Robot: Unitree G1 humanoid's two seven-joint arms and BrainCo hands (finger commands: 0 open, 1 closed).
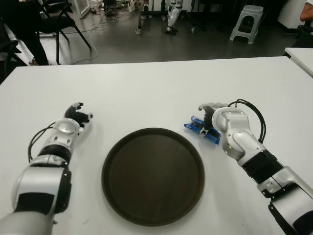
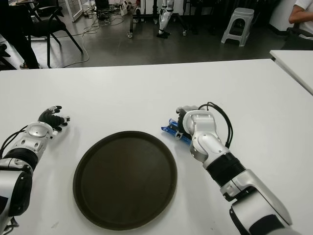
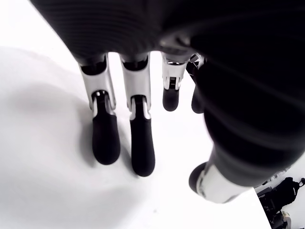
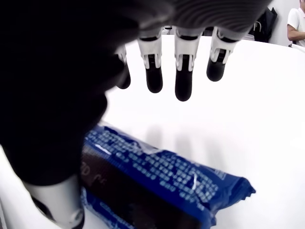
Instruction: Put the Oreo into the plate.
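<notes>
I'm hovering my unclenched right hand (image 1: 208, 120) over the Oreo (image 1: 201, 129), still lying on the worktop (image 1: 156, 88) beside the plate (image 1: 152, 176); nothing grasped yet.

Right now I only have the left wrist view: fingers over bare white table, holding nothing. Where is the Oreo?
Observer: The Oreo pack lies on the table just right of the plate, not in it.
Operator: Has the right hand got it?
Observer: No. The right hand is over the pack with its fingers extended, not closed on it.
Operator: And where is the left hand relative to the plate?
Observer: The left hand shows to the left of the plate, apart from it.
</notes>
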